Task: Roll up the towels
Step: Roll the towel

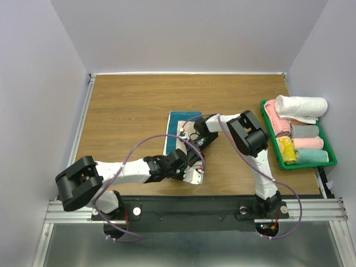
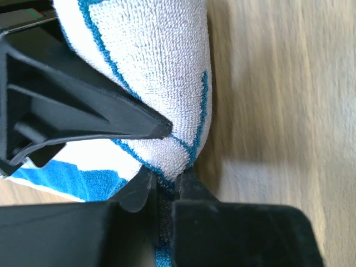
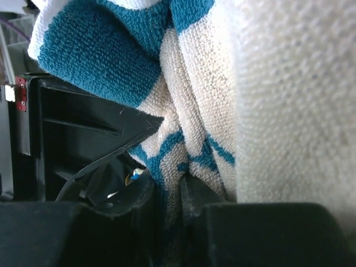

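Towel (image 1: pixel 179 121) of cream terry with a teal border lies near the middle of the wooden table (image 1: pixel 128 111), running lengthwise away from the arm bases. From above, its near end is hidden under the left arm (image 1: pixel 139 168) and right arm (image 1: pixel 214 125), whose wrists meet there. That view does not show how much of the end is lifted or rolled. No picture or lettering can be made out.

Close up, the left gripper (image 2: pixel 164 182) is clamped on the cloth. Its two black jaws meet at the bottom of the left wrist view with a thin ridge of towel pinched between them. Above the pinch the cloth bulges in a rounded fold of cream looped pile crossed by thin teal lines. A strip of solid teal shows at lower left. A black part (image 2: pixel 83 105) juts in from the left against the fold; what it belongs to is unclear.

The right gripper (image 3: pixel 172 186) is slightly open and opening, with a crease of cream cloth with teal lines between its jaws. Thick teal pile folds over at top left, and a blurred cream mass fills the right side of that view.

Beyond the grippers, the far part of the towel lies flat, showing cream with a teal border. Further off, at the table's right edge, a green basket (image 1: pixel 305 165) holds rolled cloths (image 1: pixel 300 105) in white, pink, grey, yellow and green.
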You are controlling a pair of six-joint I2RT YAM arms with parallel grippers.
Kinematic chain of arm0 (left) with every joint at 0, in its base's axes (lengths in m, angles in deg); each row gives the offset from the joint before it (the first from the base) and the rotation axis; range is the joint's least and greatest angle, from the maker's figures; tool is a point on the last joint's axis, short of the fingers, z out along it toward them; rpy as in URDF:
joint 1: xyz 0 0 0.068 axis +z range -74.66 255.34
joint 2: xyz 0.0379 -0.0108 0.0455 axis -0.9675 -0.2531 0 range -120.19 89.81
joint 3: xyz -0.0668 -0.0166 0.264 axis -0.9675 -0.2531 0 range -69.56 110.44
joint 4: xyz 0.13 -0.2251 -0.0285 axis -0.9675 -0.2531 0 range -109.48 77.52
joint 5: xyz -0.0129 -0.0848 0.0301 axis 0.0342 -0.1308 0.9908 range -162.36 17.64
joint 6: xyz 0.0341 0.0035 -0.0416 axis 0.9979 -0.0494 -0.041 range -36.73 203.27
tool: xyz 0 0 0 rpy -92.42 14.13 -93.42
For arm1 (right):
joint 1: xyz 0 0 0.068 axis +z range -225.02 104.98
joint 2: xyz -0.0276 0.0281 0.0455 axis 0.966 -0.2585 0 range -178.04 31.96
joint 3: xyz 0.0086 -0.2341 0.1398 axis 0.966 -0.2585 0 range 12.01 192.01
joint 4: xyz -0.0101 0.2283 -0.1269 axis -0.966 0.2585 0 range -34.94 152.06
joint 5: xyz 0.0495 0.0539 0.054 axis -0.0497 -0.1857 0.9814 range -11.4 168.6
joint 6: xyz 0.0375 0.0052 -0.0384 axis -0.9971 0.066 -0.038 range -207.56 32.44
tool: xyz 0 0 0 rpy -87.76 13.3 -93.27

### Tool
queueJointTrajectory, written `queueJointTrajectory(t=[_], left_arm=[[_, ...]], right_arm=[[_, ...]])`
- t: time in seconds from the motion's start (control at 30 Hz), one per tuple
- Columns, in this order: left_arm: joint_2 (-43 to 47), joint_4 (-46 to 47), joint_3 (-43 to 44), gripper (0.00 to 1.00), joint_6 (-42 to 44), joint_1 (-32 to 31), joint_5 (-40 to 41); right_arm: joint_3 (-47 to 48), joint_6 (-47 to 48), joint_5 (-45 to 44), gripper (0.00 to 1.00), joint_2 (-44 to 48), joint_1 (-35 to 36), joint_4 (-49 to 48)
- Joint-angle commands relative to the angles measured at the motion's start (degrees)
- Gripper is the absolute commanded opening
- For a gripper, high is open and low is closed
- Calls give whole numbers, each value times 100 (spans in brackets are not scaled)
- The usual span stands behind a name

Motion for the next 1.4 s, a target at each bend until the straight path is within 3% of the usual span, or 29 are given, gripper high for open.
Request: queueJointTrajectory(t=[0.0, 0.2, 0.23, 0.33, 0.57, 0.63, 0.83, 1.0, 1.1, 1.2, 1.37], left_arm=[[-363, -1477, 194, 0, -159, 311, -1461], [-776, -2224, 704, 0, -37, 813, -2167], [-854, -2286, 757, 0, -28, 839, -2237], [-1013, -2568, 1020, 0, -10, 901, -2562], [-1583, -3262, 1556, 0, -10, 1208, -3239], [-1960, -3568, 1811, 0, -10, 1279, -3441], [-2866, -3921, 2514, 0, -361, 1655, -3608], [-3675, -4632, 3374, 0, -64, 2096, -4397], [-4176, -5107, 3736, 0, 244, 2272, -4654], [-4520, -5100, 3938, 0, 157, 2369, -4489], [-4994, -5170, 4220, 0, 104, 2597, -4365]], right_arm=[[284, -61, -1374, 23, 318, -695, -224], [486, 44, -2104, 34, 678, -1117, -181], [556, 70, -2156, 44, 844, -1204, -163], [749, 80, -2122, 60, 1221, -1441, -119], [733, 281, -1938, 64, 2391, -2144, -136], [522, 430, -1972, 76, 2953, -2390, -163], [-434, 949, -2393, 81, 4875, -2541, -400], [-1007, 1362, -2658, 85, 6047, -2541, -243], [-1262, 1609, -2745, 85, 6339, -2323, -84], [-1490, 1548, -3227, 84, 6243, -1629, -232], [-1869, 1117, -4492, 81, 6050, -75, -1347]])
